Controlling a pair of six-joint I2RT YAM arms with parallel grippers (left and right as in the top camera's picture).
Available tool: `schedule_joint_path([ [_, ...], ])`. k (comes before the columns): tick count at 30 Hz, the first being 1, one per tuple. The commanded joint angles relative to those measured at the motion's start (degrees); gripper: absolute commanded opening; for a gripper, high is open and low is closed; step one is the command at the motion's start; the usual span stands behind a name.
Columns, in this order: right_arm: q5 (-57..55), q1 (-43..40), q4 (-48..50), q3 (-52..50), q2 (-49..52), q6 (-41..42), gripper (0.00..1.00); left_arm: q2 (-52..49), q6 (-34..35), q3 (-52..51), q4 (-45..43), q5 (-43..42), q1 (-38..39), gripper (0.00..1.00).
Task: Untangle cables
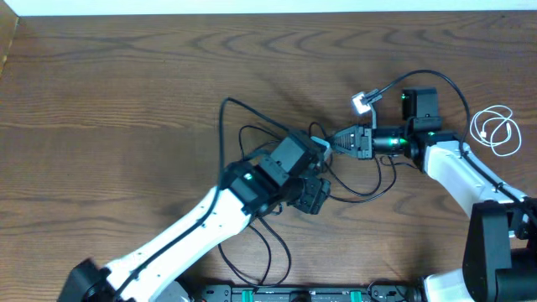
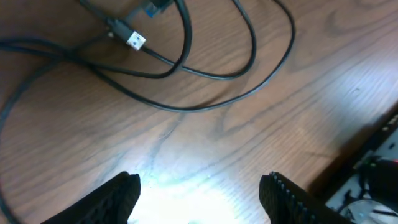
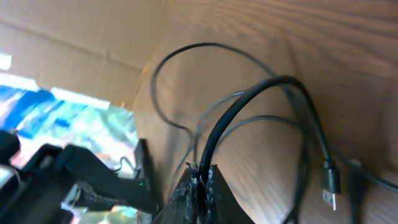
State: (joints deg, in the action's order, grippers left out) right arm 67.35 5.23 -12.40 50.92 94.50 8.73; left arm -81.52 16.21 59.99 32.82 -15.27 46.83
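Two claws work over a wooden table (image 2: 249, 143). The right claw (image 3: 204, 180) is pinched tight on a black cable (image 3: 280, 79). The cable rises from between the closed fingertips, arches over and drops down on the far side of the claw. It ends in a small metal plug (image 3: 328, 185) hanging just beside the claw. More thin black strands loop behind that arch.

The left claw (image 2: 205, 190) stands wide, and nothing but bare, brightly lit wood shows between its fingers (image 2: 124, 196). Ahead of it, black strands lie in slack curves on the table, clear of both fingers. A second plug (image 2: 135, 41) rests among them.

From above, the two claws are close together, the right one pointing toward the left one. The black tangle is spread around and under both. A pale-tipped wrist camera sits just by the right claw.

The white cable (image 1: 495, 132) is coiled by itself well behind the right claw, beside that arm, apart from the black strands.

At the edge of the right wrist view, beyond the table, is a blue patterned surface, too blurred to show any writing. No print on the plugs is legible at this size.
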Motion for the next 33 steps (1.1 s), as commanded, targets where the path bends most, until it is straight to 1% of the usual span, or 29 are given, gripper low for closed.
schedule_joint_path([
  [1, -4.5, -0.7, -0.7, -0.1, 0.3, 0.9, 0.02, -4.7, 0.5, 0.1, -3.8, -0.8, 0.3, 0.67],
  [4, -4.5, -0.7, -0.7, -0.1, 0.3, 0.9, 0.02, -8.4, 2.8, 0.1, -9.1, -0.8, 0.3, 0.68],
  [8, -4.5, -0.7, -0.7, -0.1, 0.3, 0.9, 0.02, -12.8, 3.0, 0.1, -15.8, -0.8, 1.0, 0.69],
  [12, -4.5, -0.7, -0.7, -0.1, 0.3, 0.9, 0.02, -16.7, 3.5, 0.1, -20.6, -0.1, 1.6, 0.73],
  [16, -4.5, -0.7, -0.7, -0.1, 0.3, 0.9, 0.02, -19.0, 6.6, 0.1, -21.5, 6.5, 1.6, 0.74],
  [17, -4.5, -0.7, -0.7, -0.1, 0.3, 0.9, 0.02, -19.3, 7.1, 0.1, -21.5, 8.2, 1.6, 0.7],
  [18, -4.5, -0.7, -0.7, -0.1, 0.3, 0.9, 0.02, -19.4, 7.0, 0.1, -21.5, 9.2, 1.6, 0.49],
  [19, -4.5, -0.7, -0.7, -0.1, 0.3, 0.9, 0.01, -19.4, 7.0, 0.1, -21.5, 10.1, 1.6, 0.23],
  [20, -4.5, -0.7, -0.7, -0.1, 0.3, 0.9, 0.01, -19.4, 7.0, 0.1, -21.5, 10.4, 1.6, 0.08],
  [24, -4.9, -0.7, -0.7, -0.1, 0.3, 0.9, 0.03, -18.1, 7.0, 0.1, -21.4, 10.5, 1.3, 0.08],
  [28, -6.4, -0.7, -0.7, -0.1, 0.3, 0.8, 0.08, -13.6, 7.0, 0.1, -20.9, 11.1, 0.7, 0.07],
  [33, -6.6, -0.7, -0.9, -0.1, 0.3, 0.8, 0.08, -4.8, 7.0, 0.1, -17.9, 16.9, -0.4, 0.07],
])
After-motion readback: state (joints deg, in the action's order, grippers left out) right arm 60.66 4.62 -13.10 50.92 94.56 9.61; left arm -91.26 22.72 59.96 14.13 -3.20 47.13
